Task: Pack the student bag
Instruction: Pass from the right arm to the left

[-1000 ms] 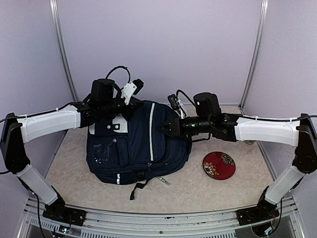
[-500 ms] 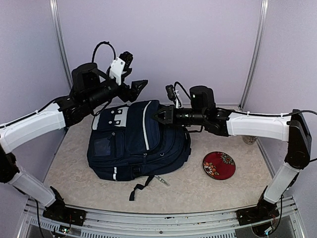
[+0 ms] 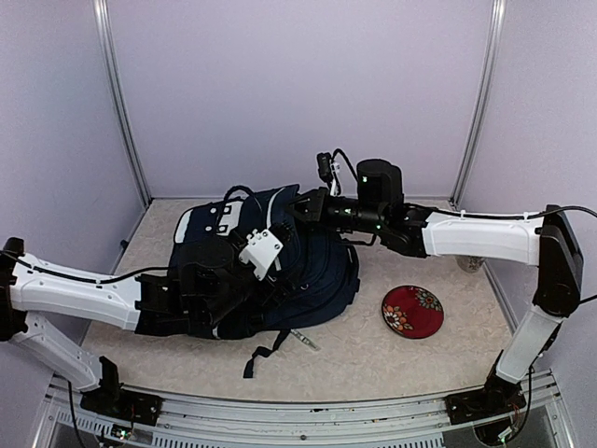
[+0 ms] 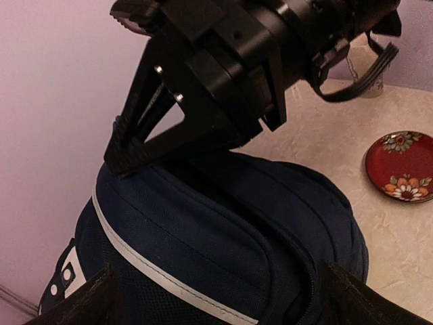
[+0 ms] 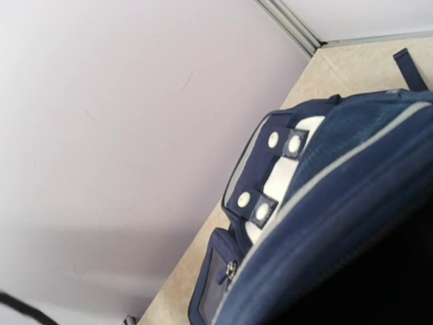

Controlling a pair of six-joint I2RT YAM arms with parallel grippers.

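The student bag (image 3: pixel 317 271) is a big navy backpack with white stripe trim, lying in the middle of the table. My left arm lies low across its front. The left gripper (image 3: pixel 283 268) is open wide over the bag's upper panel (image 4: pixel 203 237), and its fingertips (image 4: pixel 101 298) show only at the bottom corners of the left wrist view, with nothing between them. My right gripper (image 3: pixel 303 207) is shut and rests against the bag's top edge (image 4: pixel 223 159). Whether it pinches fabric I cannot tell. The right wrist view shows the bag's white snap patch (image 5: pixel 281 169) and side pocket.
A red flowered plate (image 3: pixel 412 311) lies on the table right of the bag, also visible as the plate (image 4: pixel 400 166) in the left wrist view. A small pale cup (image 3: pixel 471 264) stands behind the right forearm. Purple walls enclose the back and sides.
My left arm swung down from above the bag's back left corner to lie across its front, and its jaws opened wide. The right gripper closed fully and shifted slightly along the bag's top.
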